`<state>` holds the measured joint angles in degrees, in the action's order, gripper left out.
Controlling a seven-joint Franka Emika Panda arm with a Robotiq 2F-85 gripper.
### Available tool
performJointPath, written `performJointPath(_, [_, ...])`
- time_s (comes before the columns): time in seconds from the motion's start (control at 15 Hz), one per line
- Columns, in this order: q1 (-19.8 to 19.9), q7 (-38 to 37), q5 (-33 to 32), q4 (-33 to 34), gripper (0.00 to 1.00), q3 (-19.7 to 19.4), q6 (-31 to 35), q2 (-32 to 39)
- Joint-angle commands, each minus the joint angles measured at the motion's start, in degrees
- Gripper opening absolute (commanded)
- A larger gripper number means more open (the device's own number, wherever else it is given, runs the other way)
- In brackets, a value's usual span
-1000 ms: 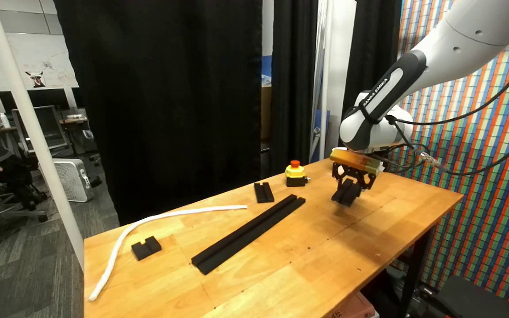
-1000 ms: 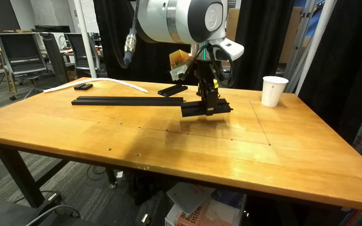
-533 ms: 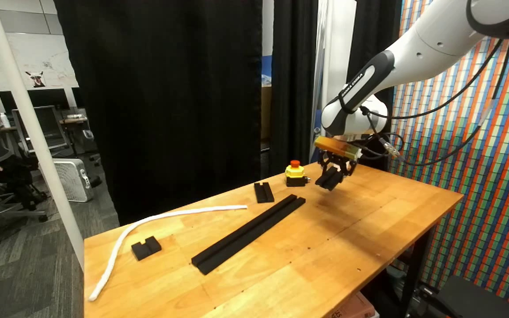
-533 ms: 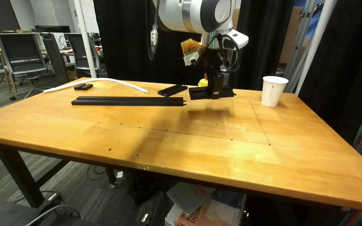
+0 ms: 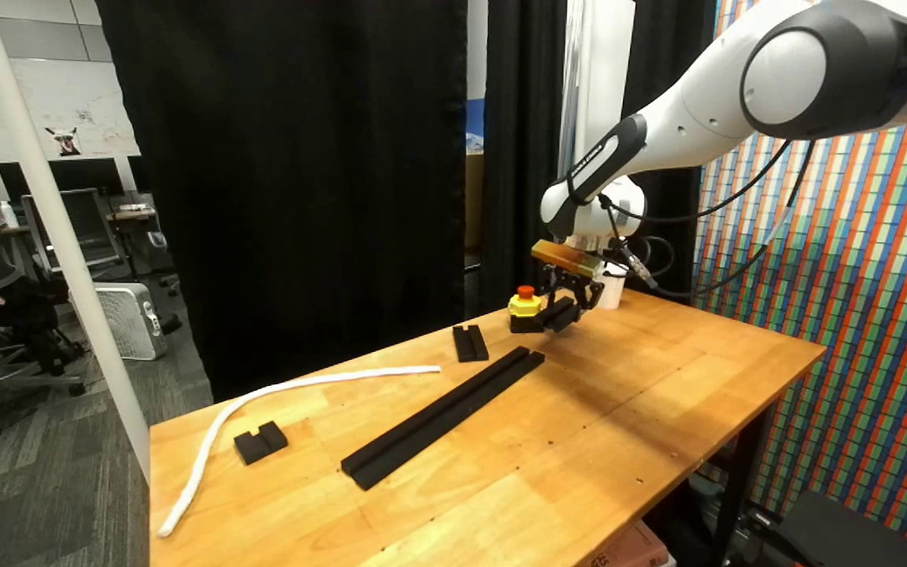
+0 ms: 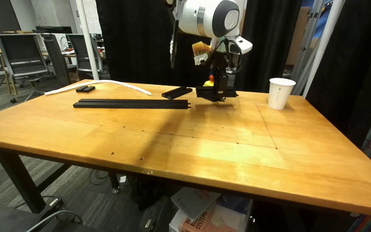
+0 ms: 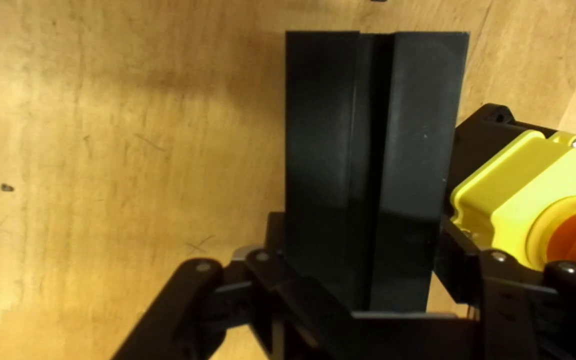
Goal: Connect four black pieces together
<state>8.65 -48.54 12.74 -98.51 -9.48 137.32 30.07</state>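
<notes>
A long, thin black strip of joined bars lies on the table in both exterior views. Its seams are too faint to count the bars. Two small pins stick out of the end nearer my gripper. My gripper is shut on a separate black bar, gripped across its width near its middle. In an exterior view the held bar is level or nearly so above its shadow, apart from the strip, beyond its pinned end and farther back.
A yellow stop button with a red top stands beside the held bar; I cannot tell whether they touch. A chunky black block lies near the back edge, another farther off. A white cord curves behind the strip. A paper cup stands nearby.
My gripper has carried the held bar toward the table's back edge, up to the yellow stop button. The strip, blocks and cord have not moved.
</notes>
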Motion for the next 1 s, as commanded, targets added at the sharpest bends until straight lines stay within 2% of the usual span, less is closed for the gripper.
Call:
performJointPath(0.0, [-0.02,-2.67,2.31,8.14,0.45,0.23,-3.49,5.22])
performJointPath(0.27, [-0.46,-6.17,2.50,10.60,0.45,-0.03,-3.58,8.01])
performJointPath(0.6, [-1.49,-9.67,1.14,10.10,0.45,-0.68,-2.88,8.91])
performJointPath(0.93, [-1.94,-8.81,-0.62,8.97,0.45,-0.99,-3.68,8.31])
